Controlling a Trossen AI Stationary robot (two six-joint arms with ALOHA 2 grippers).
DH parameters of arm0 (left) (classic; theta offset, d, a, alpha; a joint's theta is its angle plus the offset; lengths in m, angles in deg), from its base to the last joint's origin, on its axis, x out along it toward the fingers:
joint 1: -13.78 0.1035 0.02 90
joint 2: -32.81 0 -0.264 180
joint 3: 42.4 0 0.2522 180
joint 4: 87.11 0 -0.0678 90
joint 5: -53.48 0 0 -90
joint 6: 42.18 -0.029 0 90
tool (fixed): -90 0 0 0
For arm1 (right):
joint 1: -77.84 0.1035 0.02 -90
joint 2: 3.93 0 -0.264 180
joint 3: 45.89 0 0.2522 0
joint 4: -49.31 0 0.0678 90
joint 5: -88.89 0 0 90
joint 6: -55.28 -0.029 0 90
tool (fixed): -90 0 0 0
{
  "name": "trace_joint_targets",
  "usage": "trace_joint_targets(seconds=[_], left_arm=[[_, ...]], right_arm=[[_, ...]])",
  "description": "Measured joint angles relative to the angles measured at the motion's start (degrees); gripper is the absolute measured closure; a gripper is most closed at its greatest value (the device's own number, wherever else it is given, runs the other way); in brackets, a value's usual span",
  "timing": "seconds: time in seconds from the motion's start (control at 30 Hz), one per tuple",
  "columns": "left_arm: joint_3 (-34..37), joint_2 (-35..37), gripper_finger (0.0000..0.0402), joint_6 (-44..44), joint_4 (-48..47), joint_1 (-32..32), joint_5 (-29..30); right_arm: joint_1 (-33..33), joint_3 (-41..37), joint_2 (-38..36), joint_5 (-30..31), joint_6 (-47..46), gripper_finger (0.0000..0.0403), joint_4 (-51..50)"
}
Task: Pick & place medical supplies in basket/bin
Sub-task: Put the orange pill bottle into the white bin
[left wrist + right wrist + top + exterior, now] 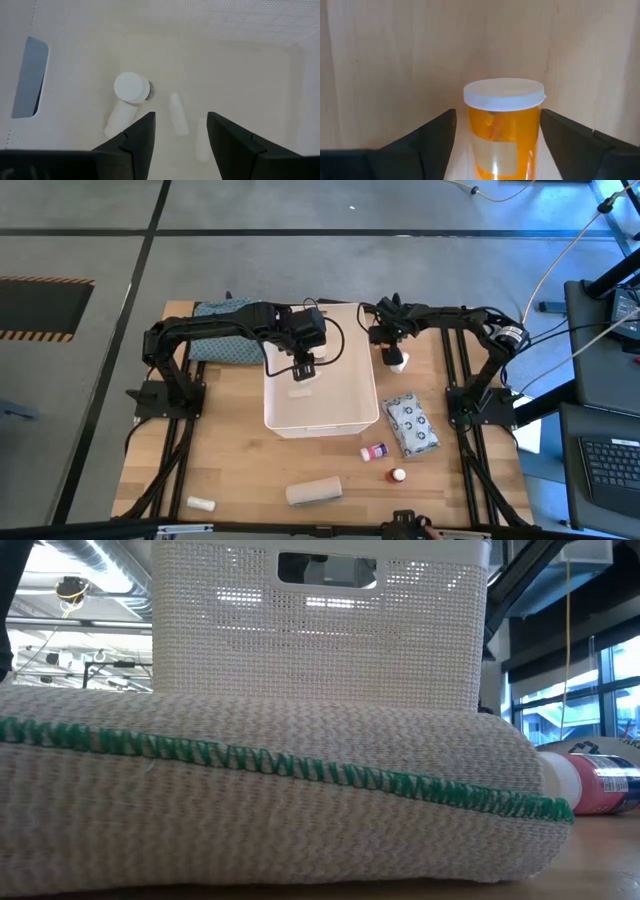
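The left gripper (pixel 303 370) hangs over the white bin (pixel 320 418) at the table's centre, jaws released and holding nothing; below it on the bin floor lie a white-capped bottle (pixel 127 97) and three small white tubes (pixel 178 113). The right gripper (pixel 392 348), at the bin's 2 o'clock, straddles an upright orange pill bottle (pixel 504 131) with a white lid; its fingers stand either side, and whether they touch it I cannot tell. At the bin's 5 o'clock lies a grey-patterned packet (pixel 411 424); at 6 o'clock, a beige roll (pixel 314 492).
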Motion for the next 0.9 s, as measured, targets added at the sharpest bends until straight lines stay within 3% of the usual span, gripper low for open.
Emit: trace_joint_targets(seconds=[0.4, 0.67, 0.9], left_arm=[[0.0, 0.0, 0.023, 0.37, 0.02, 0.0, 0.02], [0.0, 0.0, 0.0231, 0.37, 0.02, 0.0, 0.02], [0.0, 0.0, 0.0229, -0.32, -0.32, 0.0, 0.05]], right_arm=[[0.02, 0.0, -0.15, 0.0, -0.13, 0.0226, -0.13], [0.07, 2.68, -3.89, -0.28, -5.02, 0.0223, -11.25], [0.24, 11.3, -9.49, -9.75, -12.53, 0.0222, -25.5]])
